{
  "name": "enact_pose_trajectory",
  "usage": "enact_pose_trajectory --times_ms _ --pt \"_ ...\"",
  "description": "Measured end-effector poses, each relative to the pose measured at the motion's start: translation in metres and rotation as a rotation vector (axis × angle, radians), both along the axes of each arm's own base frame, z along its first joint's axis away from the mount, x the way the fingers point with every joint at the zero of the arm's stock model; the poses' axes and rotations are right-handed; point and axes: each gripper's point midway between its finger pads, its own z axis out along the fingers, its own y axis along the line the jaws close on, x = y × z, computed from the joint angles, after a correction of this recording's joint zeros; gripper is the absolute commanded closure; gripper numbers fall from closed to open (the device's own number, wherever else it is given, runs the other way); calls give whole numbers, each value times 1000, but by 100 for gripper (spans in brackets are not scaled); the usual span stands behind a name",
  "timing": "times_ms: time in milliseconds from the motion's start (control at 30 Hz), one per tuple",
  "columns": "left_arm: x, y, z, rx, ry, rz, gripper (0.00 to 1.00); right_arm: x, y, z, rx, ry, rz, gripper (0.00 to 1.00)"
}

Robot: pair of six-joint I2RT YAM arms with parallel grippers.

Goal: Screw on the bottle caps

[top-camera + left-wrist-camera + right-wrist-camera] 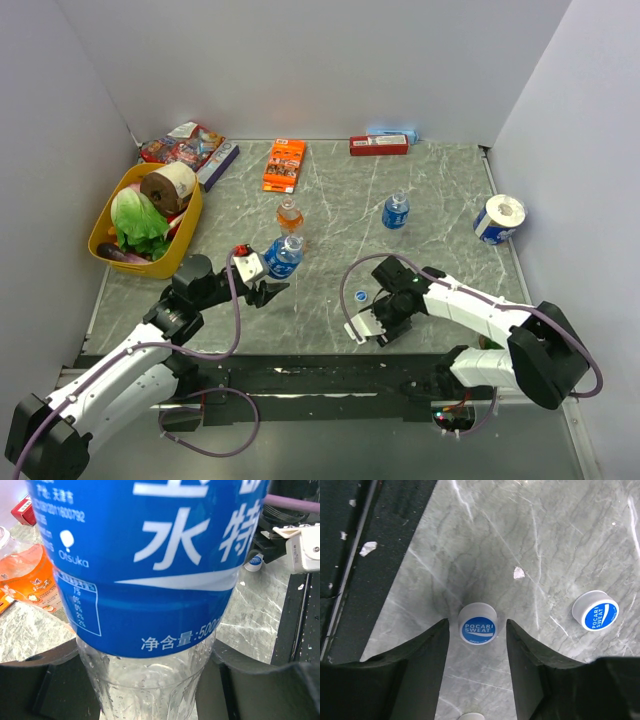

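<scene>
Bottle caps lie loose on the grey marbled bench, all to the right of the held bottle and nearer the arm bases than it. One blue-topped cap sits flat, printed face up, between the fingers of the right gripper. That gripper is closing, and a thin strip of bench shows on either side of the cap. A second blue cap rests just beside it, clear of the fingers. The rim of a whitish cap shows at the bottom edge of the right wrist view.

The left gripper is clenched on the held bottle, its fingers pressing the clear ribbed body just under the blue label. An orange-drink bottle stands just behind the held bottle. The other blue-label bottle stands well apart, behind it and to its right. A yellow basket sits to the left of the held bottle.
</scene>
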Motion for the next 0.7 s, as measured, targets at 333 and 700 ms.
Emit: enact_pose_trajectory --times_ms 333,700 --pt "0 0 1 -3 -4 -1 96 2 0 -2 -1 -9 -10 56" --pt "1 -3 1 -3 -13 -16 99 2 -6 0 -10 -30 -46 75"
